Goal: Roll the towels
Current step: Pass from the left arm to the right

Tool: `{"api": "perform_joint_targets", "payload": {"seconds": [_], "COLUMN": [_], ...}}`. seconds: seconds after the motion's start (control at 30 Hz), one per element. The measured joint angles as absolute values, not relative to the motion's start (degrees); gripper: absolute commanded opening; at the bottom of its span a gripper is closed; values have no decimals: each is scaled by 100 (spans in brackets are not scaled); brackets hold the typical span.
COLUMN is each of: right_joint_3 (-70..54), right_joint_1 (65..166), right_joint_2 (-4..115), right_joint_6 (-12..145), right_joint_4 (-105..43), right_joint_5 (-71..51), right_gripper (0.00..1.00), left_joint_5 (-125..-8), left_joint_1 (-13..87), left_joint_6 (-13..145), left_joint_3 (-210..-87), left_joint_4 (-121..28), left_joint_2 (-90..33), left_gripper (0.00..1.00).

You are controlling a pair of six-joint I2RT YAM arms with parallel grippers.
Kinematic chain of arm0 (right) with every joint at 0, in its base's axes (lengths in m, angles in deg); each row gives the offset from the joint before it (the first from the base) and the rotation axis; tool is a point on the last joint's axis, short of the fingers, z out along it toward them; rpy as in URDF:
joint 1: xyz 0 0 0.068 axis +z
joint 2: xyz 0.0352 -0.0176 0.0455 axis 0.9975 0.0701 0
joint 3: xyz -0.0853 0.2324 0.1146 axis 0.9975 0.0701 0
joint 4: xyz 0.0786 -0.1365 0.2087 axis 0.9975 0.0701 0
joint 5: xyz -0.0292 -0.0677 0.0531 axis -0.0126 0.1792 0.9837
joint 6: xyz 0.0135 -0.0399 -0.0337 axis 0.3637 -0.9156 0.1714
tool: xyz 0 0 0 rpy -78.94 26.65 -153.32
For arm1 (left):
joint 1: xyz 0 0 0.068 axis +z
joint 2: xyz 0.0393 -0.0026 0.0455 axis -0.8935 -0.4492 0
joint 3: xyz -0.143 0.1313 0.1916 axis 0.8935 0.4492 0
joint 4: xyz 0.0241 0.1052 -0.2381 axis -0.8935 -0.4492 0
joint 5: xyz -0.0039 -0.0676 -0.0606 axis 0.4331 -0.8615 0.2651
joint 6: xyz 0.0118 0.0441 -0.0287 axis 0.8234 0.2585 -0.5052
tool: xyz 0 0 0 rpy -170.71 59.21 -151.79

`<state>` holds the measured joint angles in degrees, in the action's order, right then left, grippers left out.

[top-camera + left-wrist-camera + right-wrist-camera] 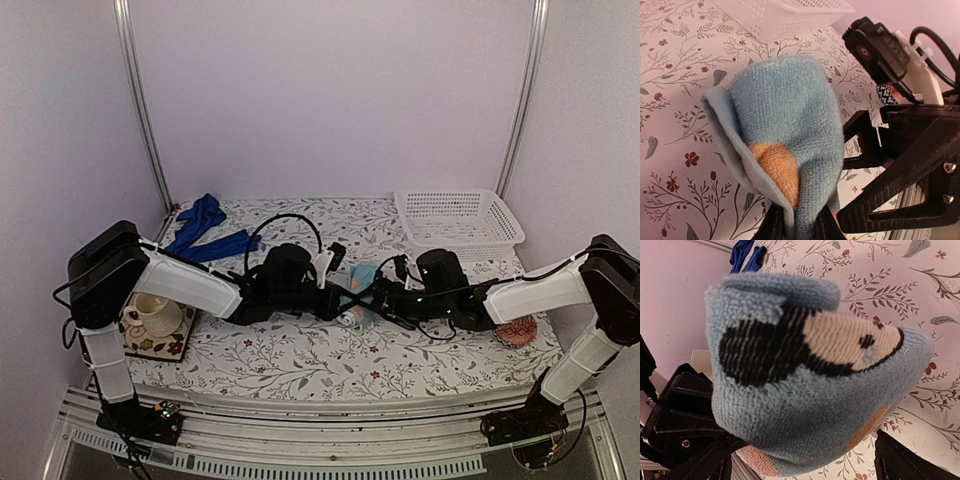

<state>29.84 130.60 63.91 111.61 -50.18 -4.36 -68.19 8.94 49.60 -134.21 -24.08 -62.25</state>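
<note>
The light-blue towel (362,280) is bunched and held up off the table between the two arms at the middle. My left gripper (799,222) is shut on its lower end, and the cloth (785,110) with an orange patch bulges above the jaws. My right gripper (802,460) stands open, one finger on each side of the towel (805,405), which shows a black and cream figure. In the top view the left gripper (340,297) and right gripper (388,295) nearly meet. The royal-blue towel (205,232) lies crumpled at the back left.
A white mesh basket (460,222) stands at the back right. A cup on a patterned coaster (155,315) sits at the left by the left arm. A pink-red ball (518,331) lies at the right under the right arm. A flowered cloth (300,360) covers the table.
</note>
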Motion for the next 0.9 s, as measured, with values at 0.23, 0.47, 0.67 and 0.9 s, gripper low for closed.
{"api": "perform_joint_targets", "payload": {"seconds": [0.23, 0.47, 0.67, 0.9], "right_joint_3": [2879, 2876, 2876, 2876], "right_joint_1": [13060, 13010, 12900, 12828], "right_joint_2": [6668, 6740, 6754, 6889], "right_joint_6": [11252, 11189, 11119, 11102], "right_joint_4": [-5344, -5739, -6129, -6411], "right_joint_5": [-246, 108, 430, 712], "right_gripper": [92, 92, 92, 82], "left_joint_5": [-6777, -6987, -7326, -7677], "left_joint_1": [885, 918, 920, 872], "left_joint_6": [4899, 4709, 4560, 4470], "left_joint_3": [-13417, -13222, -12965, -12805], "left_joint_4": [-2379, -1977, -1394, -812], "left_joint_2": [-6238, -6236, -6236, -6236], "left_gripper": [0, 0, 0, 0]}}
